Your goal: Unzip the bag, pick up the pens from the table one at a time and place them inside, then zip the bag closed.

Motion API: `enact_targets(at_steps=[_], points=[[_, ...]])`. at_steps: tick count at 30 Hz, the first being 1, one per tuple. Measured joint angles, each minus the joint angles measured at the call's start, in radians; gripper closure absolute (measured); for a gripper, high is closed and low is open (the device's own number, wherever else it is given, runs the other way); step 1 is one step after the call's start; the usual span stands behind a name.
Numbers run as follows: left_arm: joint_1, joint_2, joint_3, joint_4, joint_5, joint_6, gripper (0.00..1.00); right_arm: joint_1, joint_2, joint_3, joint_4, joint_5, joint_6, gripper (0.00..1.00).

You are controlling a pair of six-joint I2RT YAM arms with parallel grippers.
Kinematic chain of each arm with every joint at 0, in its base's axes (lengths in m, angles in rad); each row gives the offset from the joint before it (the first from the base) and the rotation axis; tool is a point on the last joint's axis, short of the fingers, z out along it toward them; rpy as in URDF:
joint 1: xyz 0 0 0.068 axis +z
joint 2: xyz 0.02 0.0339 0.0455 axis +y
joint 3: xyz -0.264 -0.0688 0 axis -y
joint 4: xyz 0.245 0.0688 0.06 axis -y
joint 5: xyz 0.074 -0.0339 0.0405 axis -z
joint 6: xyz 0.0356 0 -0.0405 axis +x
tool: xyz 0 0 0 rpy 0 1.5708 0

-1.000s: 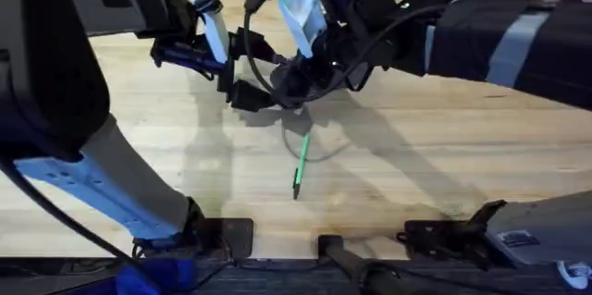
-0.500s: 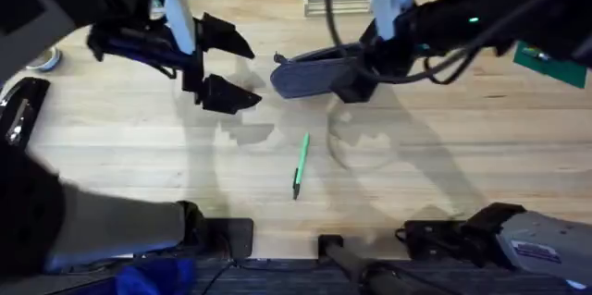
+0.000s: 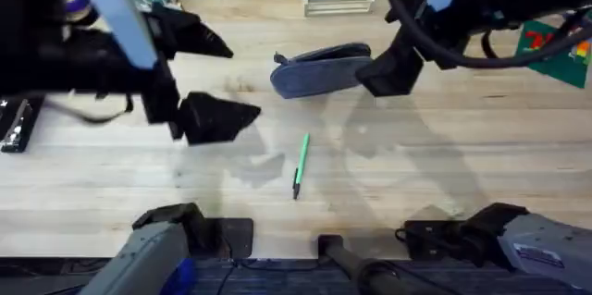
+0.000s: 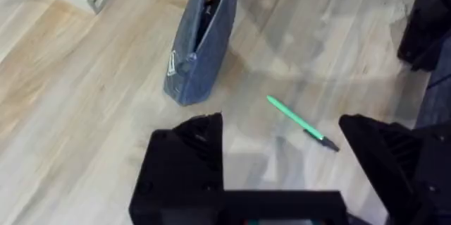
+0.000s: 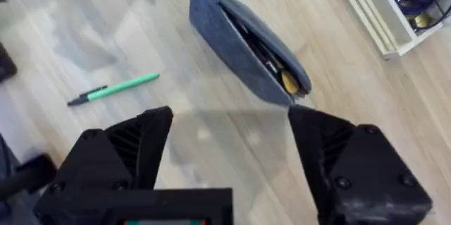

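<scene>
Lying nearest on the table [image 3: 444, 161], just right of centre, the green pen [image 3: 300, 165] is being left untouched, exactly where it was a second ago, dark tip toward the near edge. Beyond it and well to its left, the left gripper [image 3: 199, 78] is being held above the wood with its fingers spread and nothing between them; over the last second it has been drawn leftward and away from the bag. Farther off, the bag [image 3: 319, 66] is being left free on the table, where half a second ago it was already lying beside the open right gripper. Its zipper is being shown open, with dark and yellow items visible inside. At its right end the right gripper [image 3: 398, 68] is being raised, spread wide and empty. Unzipping is judged done; the green pen is judged the next thing to be collected.
</scene>
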Motion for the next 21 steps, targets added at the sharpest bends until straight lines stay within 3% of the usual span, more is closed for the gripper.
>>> enact_targets(at_steps=[4,11,16,17,19,21], points=[[-0.001,-0.13,0.0,-0.014,-0.062,-0.12,0.003,0.0,0.0,0.018,-0.037,0.0,-0.032,0.015],[-0.001,-0.311,0.0,-0.018,-0.175,-0.273,0.004,0.0,0.002,0.02,-0.062,0.0,-0.102,0.158],[-0.001,-0.348,0.0,-0.05,-0.228,-0.324,0.005,0.0,0.031,0.021,-0.061,0.0,-0.138,0.352],[-0.001,-0.348,0.0,-0.051,-0.236,-0.33,0.005,0.0,0.037,0.021,-0.061,0.0,-0.149,0.418],[-0.001,-0.348,0.0,-0.051,-0.245,-0.337,0.005,0.0,0.047,0.021,-0.06,0.001,-0.166,0.717],[-0.001,-0.347,0.0,-0.051,-0.252,-0.342,0.005,0.0,0.05,0.021,-0.058,0.001,-0.171,0.939]])
